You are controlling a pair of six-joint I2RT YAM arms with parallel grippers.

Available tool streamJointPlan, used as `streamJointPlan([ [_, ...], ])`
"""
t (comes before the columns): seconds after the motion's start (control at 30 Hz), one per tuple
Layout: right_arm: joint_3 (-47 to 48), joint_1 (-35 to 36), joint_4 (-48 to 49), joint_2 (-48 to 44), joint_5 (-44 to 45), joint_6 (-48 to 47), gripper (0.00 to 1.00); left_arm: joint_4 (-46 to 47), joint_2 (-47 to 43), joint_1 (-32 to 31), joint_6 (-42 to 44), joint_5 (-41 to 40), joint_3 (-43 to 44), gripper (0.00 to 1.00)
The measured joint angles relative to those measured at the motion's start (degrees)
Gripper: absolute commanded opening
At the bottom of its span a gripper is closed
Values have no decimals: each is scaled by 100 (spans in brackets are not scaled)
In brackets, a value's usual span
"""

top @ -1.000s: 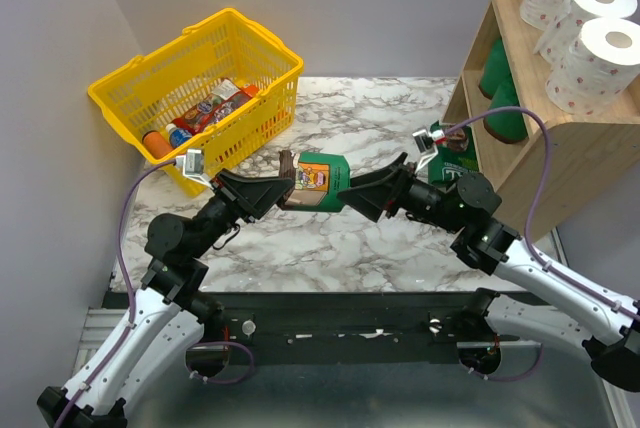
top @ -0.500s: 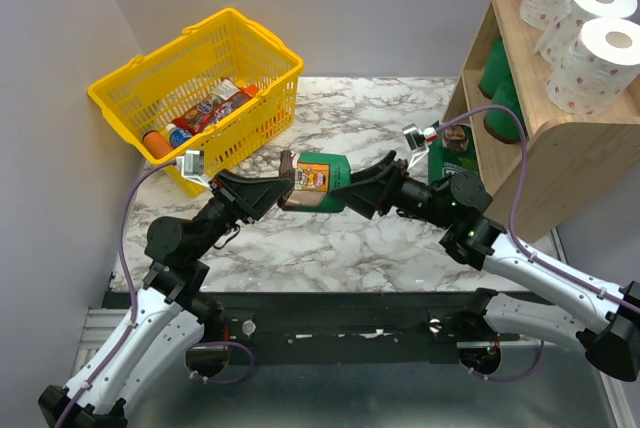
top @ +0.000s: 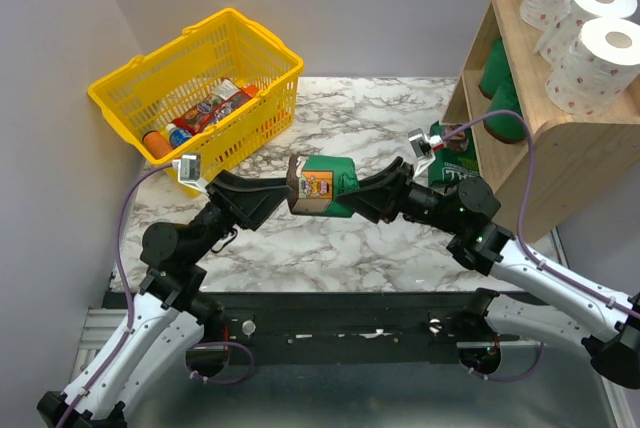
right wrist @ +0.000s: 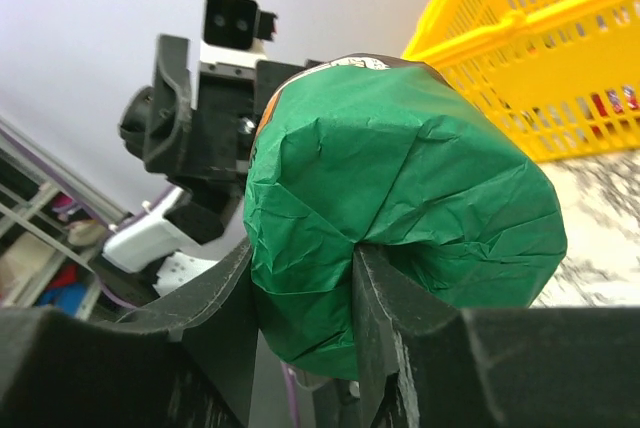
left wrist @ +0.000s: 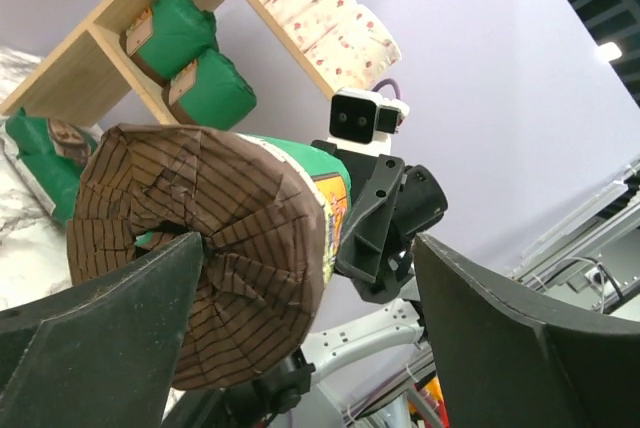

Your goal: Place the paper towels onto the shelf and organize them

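Hanging over the table's [top: 380,108] middle, the green roll [top: 325,186] sits clenched in right fingers [right wrist: 215,348]; left fingers [left wrist: 100,348] gape, released. Another green pack [top: 445,163] stands before the right-edge shelf [top: 580,158].

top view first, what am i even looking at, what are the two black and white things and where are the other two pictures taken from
Those are two robot arms bolted to the near edge of a marble table. The top view looks down from above and behind them. The other two pictures come from a small camera on each wrist, so each shows its own hand up close.

On the table are a yellow basket with packaged items inside and a wooden shelf. Three white paper towel rolls sit on the shelf's top, with green rolls on the tier below.

Between the arms, above the table, is one more green roll. The right hand pinches its crumpled green end. The left hand is open, its fingers on either side of the brown end.
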Motion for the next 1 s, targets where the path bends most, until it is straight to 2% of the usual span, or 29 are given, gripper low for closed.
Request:
streamJointPlan([
  [0.27, 529, 11, -1683, -426, 505, -951, 39, -909, -404, -2, 595, -157, 59, 99],
  [0.4, 1357, 11, -2726, -339, 774, -1580, 40, -1679, -487, -2, 1154, -417, 317, 99],
  [0.53, 2629, 11, -4103, 184, 1189, -2391, 41, -2693, -505, -2, 2002, -839, 826, 99],
  [0.7, 4177, 33, -5761, 1095, 2378, -3390, 43, -3683, -546, 0, 3110, -1547, 1353, 99],
  [0.9, 5672, 33, -7479, 2111, 4153, -4459, 48, -4332, -850, 0, 3932, -2179, 1117, 99],
  [1.0, 6017, 31, -8072, 2490, 5003, -4833, 48, -4513, -844, -2, 4142, -2334, 1097, 99],
])
